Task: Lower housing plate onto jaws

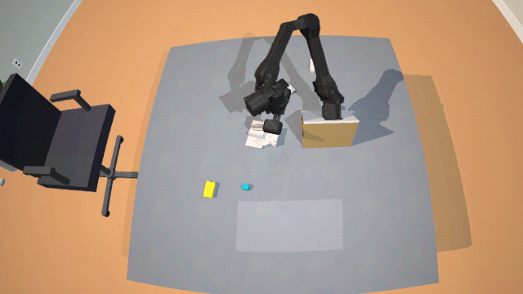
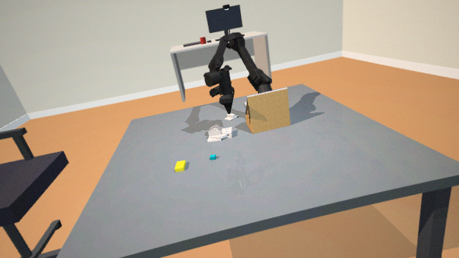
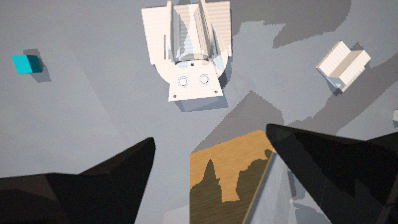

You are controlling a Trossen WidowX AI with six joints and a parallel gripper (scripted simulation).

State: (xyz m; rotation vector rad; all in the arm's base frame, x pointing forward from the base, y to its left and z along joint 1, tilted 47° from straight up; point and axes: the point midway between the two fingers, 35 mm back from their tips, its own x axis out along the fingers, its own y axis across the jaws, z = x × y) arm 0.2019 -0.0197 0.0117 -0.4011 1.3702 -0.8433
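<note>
The white housing plate (image 1: 272, 139) (image 2: 227, 131) (image 3: 195, 90) has two round pin heads showing through it and lies over the near end of the white base (image 2: 216, 139) (image 3: 151, 30). The two jaws (image 3: 171, 30) (image 3: 207, 30) run away from it, side by side. The plate looks seated over the stubs, with a dark shadow along its near edge; whether it is fully level is too small to tell. My gripper (image 2: 229, 112) (image 3: 211, 135) is open and empty, above the table and apart from the plate. Its fingertips are hidden in the top view.
A wooden panel box (image 1: 330, 135) (image 2: 270, 112) (image 3: 225, 145) stands close by under the arm's base. A white notched block (image 1: 291, 88) (image 2: 230, 117) (image 3: 343, 66) lies behind the assembly. A yellow block (image 1: 209, 189) (image 2: 180, 165) and a cyan block (image 1: 245, 187) (image 2: 213, 157) (image 3: 26, 64) lie in front.
</note>
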